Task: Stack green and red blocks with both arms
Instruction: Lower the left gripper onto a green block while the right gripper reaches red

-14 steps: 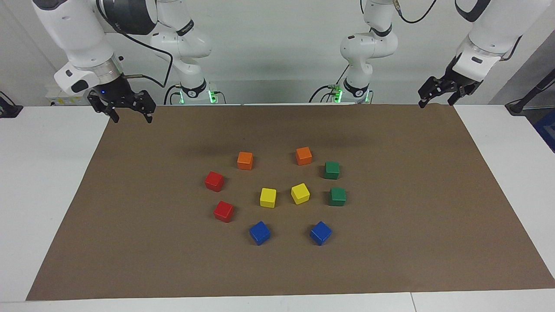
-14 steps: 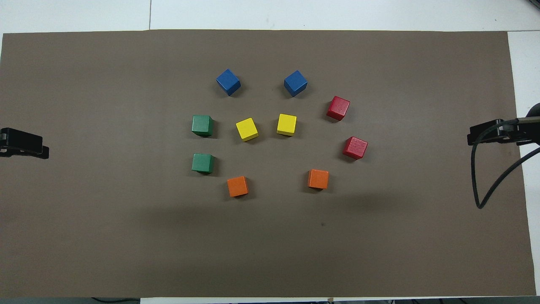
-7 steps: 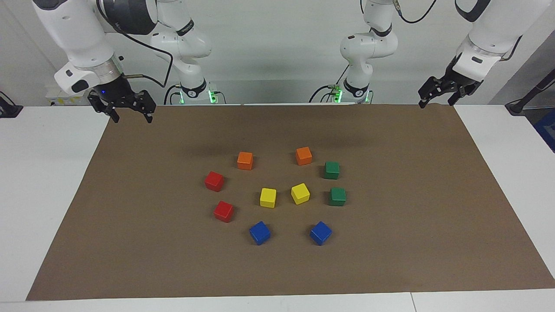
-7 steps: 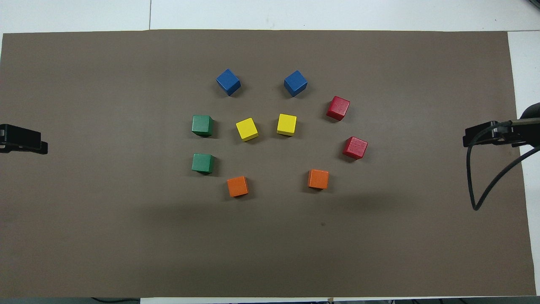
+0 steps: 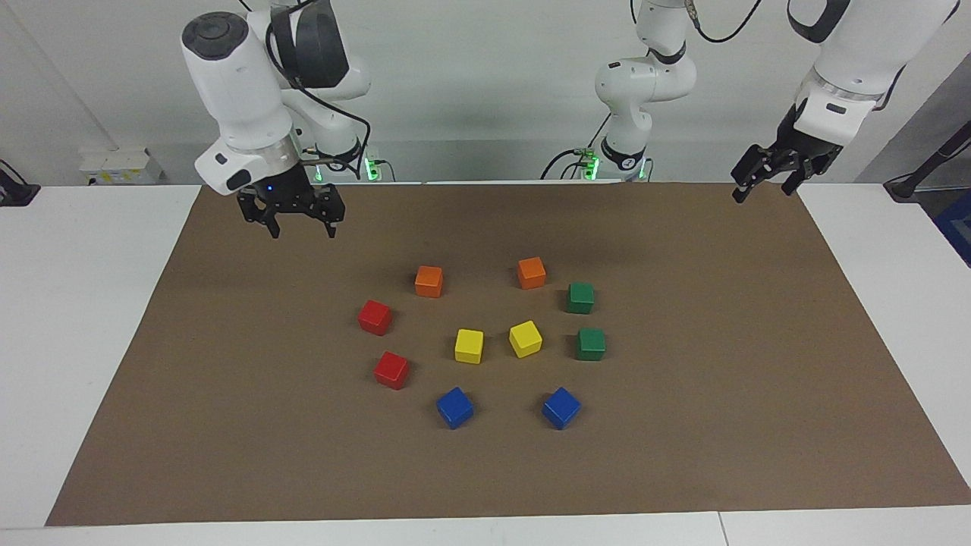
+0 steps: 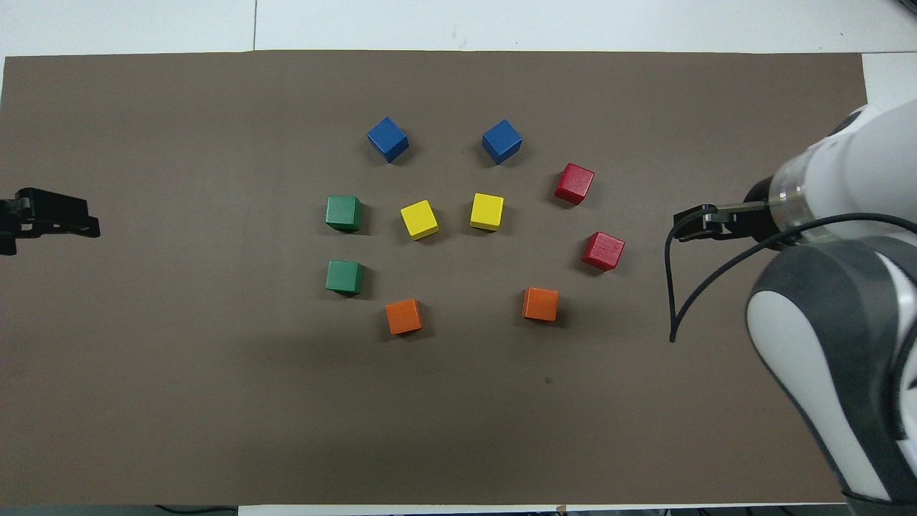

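Hovering right hand [image 5: 300, 222] open over mat [image 5: 227, 379], red blocks [image 5: 375, 317] lying skewed

Two red blocks [image 5: 375, 317] [image 5: 392, 369] are set flat at approx. 9 o'clock of the block ring in the facing view; two green blocks [image 5: 581, 297] [image 5: 590, 343] at approx. 3 o'clock, all unstacked.

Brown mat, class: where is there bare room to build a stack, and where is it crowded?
Bare patches: the wide strip of brown mat between the blue cubes and its edge farthest from the robots, and each end flanking the red cubes and green cubes. Crowded: the middle ring around the yellow cubes, with the orange cubes.
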You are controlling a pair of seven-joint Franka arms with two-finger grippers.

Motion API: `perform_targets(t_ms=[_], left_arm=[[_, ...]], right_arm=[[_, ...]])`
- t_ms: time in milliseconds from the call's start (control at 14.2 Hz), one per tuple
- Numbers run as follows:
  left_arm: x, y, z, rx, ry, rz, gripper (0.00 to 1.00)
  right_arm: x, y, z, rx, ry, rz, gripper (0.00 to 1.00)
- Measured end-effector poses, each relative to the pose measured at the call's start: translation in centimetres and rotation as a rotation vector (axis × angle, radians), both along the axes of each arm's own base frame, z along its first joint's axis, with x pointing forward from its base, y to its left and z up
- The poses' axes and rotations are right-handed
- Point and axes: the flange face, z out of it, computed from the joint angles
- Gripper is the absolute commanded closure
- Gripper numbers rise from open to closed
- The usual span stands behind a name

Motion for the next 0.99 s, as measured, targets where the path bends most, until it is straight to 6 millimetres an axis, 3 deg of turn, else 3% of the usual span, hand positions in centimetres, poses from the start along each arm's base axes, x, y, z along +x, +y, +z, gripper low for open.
perform_targets(t_ms=[211,422,774,985], left_arm=[[-0.3,-6.9,-3.3,-0.008,-0.039,-0.082,0.0],[-1.5,-12.8,-7.6,-0.013,-0.049,-0.171,0.0],[-2.5,-18.4,-17.2,-0.004,-0.004,-0.353,0.0],[-2.1,-19.0,-21.7,0.003,0.03,-0.452,0.0]], right_arm=[[2.3,3.0,-5.0,0.005,-0.01,-0.072,0.0],[3.2,5.3,-7.9,0.007,-0.01,-0.158,0.0],[3.6,5.1,-9.7,-0.003,0.017,-0.296,0.01],[3.9,4.6,-11.1,-0.013,0.038,-0.318,0.01]])
